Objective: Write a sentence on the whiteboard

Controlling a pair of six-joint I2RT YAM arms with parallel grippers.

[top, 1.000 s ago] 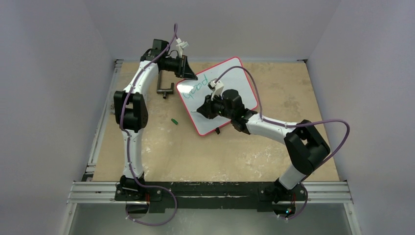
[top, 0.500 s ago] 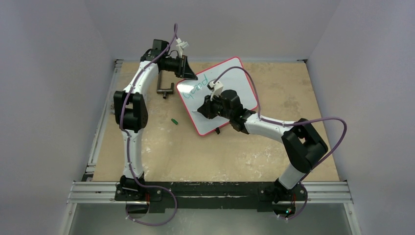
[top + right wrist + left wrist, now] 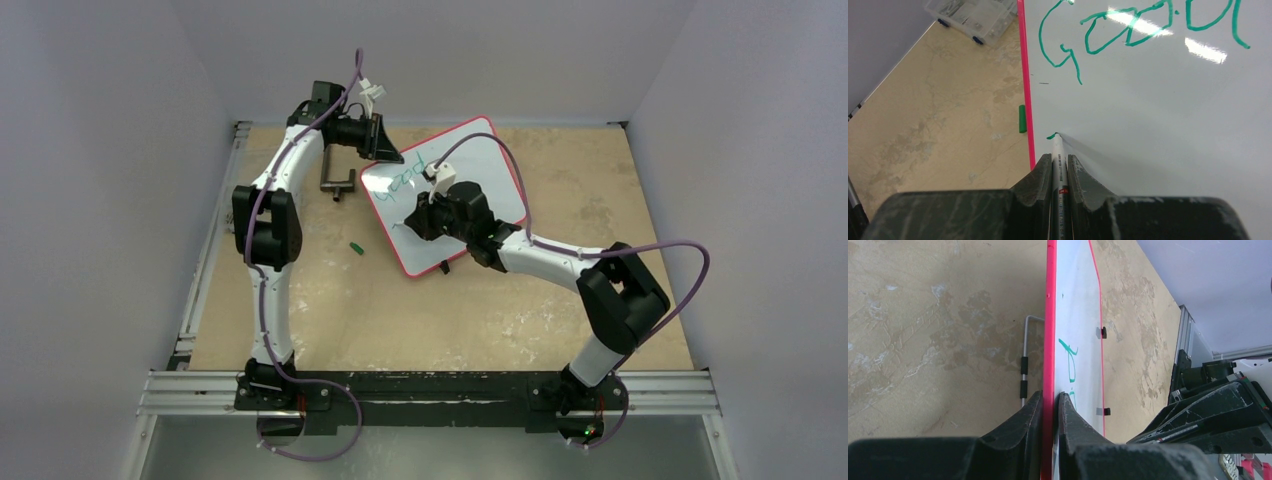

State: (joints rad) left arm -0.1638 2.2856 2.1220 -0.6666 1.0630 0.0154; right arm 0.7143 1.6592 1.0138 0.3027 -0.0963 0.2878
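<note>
Jaws of the left gripper (image 3: 1050,399) are pinching the edge of the red-framed glossy white rectangular whiteboard (image 3: 495,170) at the tan table's (image 3: 350,300) far middle. The right gripper (image 3: 1059,160) is clamping a white marker (image 3: 1057,148), its tip touching the board below the green handwritten sentence (image 3: 1128,29), "Good".

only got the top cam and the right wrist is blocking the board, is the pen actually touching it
observer: yes, the right wrist view shows the marker tip on the whiteboard, with a small green mark at the tip.
operator: has it started the second line
observer: barely. there is only that mark, below the G of the sentence, which reads "Good" so far, close to the red edge.
operator: left arm gripping the board or just beside it
observer: gripping. in the left wrist view the left gripper is shut on the board's red edge, one finger on each face.
</note>
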